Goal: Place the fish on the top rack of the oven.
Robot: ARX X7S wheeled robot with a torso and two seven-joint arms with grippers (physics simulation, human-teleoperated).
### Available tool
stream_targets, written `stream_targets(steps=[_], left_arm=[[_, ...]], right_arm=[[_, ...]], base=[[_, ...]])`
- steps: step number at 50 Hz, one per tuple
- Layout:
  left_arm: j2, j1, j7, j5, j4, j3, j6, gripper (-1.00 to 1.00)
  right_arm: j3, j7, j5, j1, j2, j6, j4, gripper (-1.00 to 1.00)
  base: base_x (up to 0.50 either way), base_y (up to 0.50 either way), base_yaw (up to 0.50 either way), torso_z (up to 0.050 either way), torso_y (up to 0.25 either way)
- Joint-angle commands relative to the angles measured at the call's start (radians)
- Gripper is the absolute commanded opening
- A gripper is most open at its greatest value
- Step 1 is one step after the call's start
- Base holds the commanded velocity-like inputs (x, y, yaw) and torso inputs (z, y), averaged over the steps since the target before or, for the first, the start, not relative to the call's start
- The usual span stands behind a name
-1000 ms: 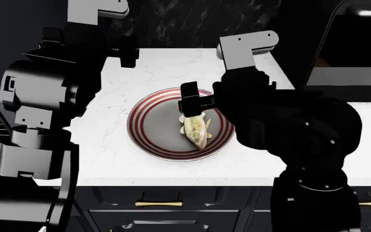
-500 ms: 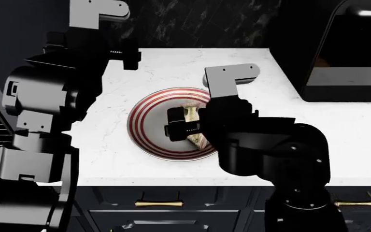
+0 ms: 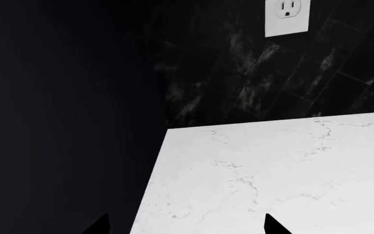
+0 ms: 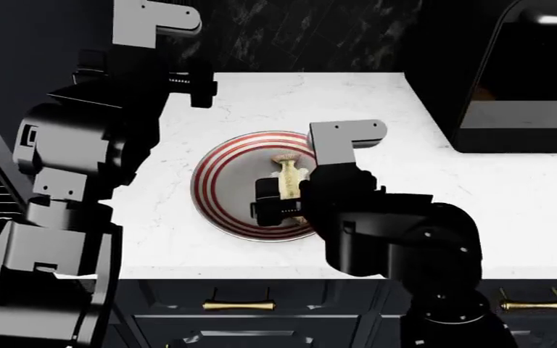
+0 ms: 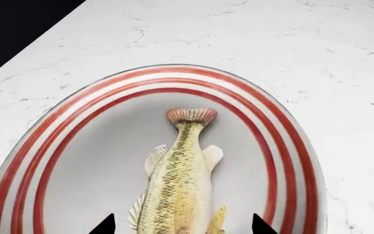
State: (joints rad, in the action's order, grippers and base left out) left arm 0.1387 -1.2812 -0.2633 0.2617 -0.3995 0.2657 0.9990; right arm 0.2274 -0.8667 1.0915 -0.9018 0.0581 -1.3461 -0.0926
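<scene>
Head view: the fish (image 4: 289, 175) is seen lying flat on a red-striped plate (image 4: 223, 181) on the white counter (image 4: 510, 196), and the right gripper (image 4: 270, 201) is held over it, so that only the tail half is left showing. In the right wrist view the fish (image 5: 176, 183) is framed between the two dark fingertips (image 5: 103, 225), which are spread wide on either side of the body and are not touching it. The left gripper (image 3: 183, 225) is likewise spread, with nothing between its tips; it is parked over a bare corner of counter (image 3: 271, 170) near the dark wall, well apart from the plate. The long axis of the fish is laid roughly away from the robot, the pinkish tail being pointed toward the back wall and the head toward the robot, beneath the gripper; the axis runs between the fingertips, so the body would be pinched across its width. Several risks can be judged from here. If the fingers are closed too high or off centre, the smooth, tapered body may be squeezed out sideways. If the descent is carried too far, the plate may be struck or dragged. The oven cannot be made out with confidence in these views, so it cannot be judged how long a carry is still needed, during which a weak hold could be lost.
</scene>
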Motion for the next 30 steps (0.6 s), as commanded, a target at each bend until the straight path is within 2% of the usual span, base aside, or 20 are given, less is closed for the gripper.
stream_targets(steps=[1,30], left_arm=[[-0.004,0.01,-0.001,0.005,-0.011,0.011,-0.016,1.0],[0.0,0.029,0.006,0.013,-0.072,0.027,-0.082,1.0]], right_arm=[[0.027,-0.015,0.015,0.005,0.012,0.016,0.024,1.0],[0.147,0.061,-0.018,-0.026,0.032,0.123,0.145,1.0]], base=[[0.0,0.0,0.0,0.0,0.0],[0.0,0.0,0.0,0.0,0.0]])
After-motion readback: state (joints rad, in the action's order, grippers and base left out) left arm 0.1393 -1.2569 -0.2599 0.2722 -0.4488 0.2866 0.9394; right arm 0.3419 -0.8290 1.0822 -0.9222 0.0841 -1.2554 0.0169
